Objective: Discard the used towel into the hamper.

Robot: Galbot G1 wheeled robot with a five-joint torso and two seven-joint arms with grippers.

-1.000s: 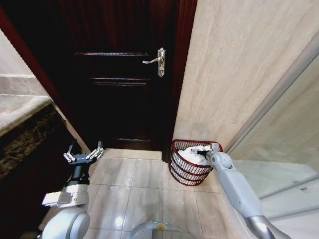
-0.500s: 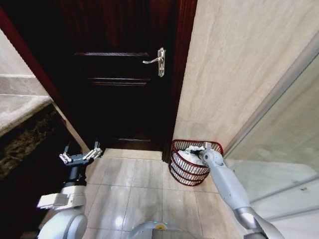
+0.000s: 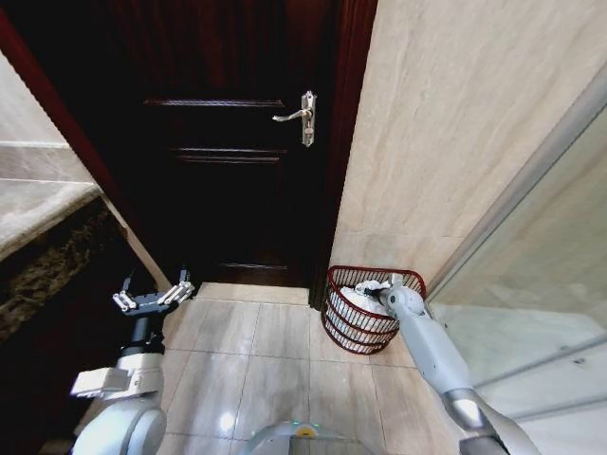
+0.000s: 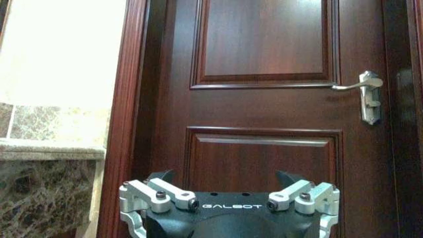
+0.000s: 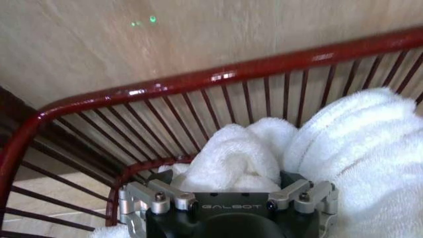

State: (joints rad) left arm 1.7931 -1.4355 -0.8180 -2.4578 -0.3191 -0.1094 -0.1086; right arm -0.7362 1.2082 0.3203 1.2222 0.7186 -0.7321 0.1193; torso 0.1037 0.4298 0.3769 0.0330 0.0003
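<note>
Towel: white terry, bunched inside the hamper; likely light, soft and limp, so best pinched at a raised fold.
Hamper: red-brown wire ribs, on the floor tiles, in the corner just right of the door.
Right gripper: reaching down past the hamper rim, into the towel; jaws spread wide.
Left gripper: raised, left of the door, well apart from the hamper; jaws spread wide, holding nothing.

The hamper is a little dark red wire basket, thin ribs all round, narrowing toward the base. It sits upright on the tiled floor, right in the corner where the dark door frame meets the beige wall. The towel is inside it (white, fluffy, bunched in thick folds), piled up to about the rim on one side.
</note>
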